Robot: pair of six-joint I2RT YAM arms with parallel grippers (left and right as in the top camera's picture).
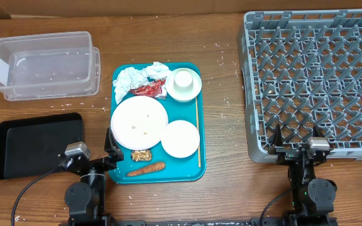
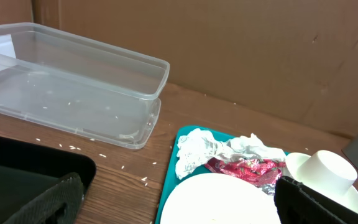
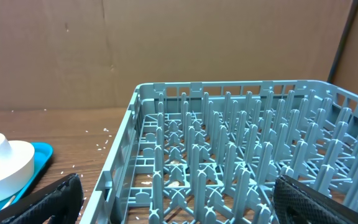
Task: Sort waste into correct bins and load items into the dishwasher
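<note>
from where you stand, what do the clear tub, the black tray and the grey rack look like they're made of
Clear tub: thin see-through plastic, glossy; its walls catch the light and show what lies behind.
Black tray: probably plastic, smooth with a faint sheen and moulded rounded corners.
Grey rack: moulded plastic, matte; pegs and lattice look cast in one piece.

Overhead, the dish rack point(image 1: 313, 81) runs off frame at 3 o'clock. In the left wrist view, the large plate point(image 2: 219, 202) is cut at 6 o'clock, the clear tub point(image 2: 55, 93) at 9 o'clock.
</note>
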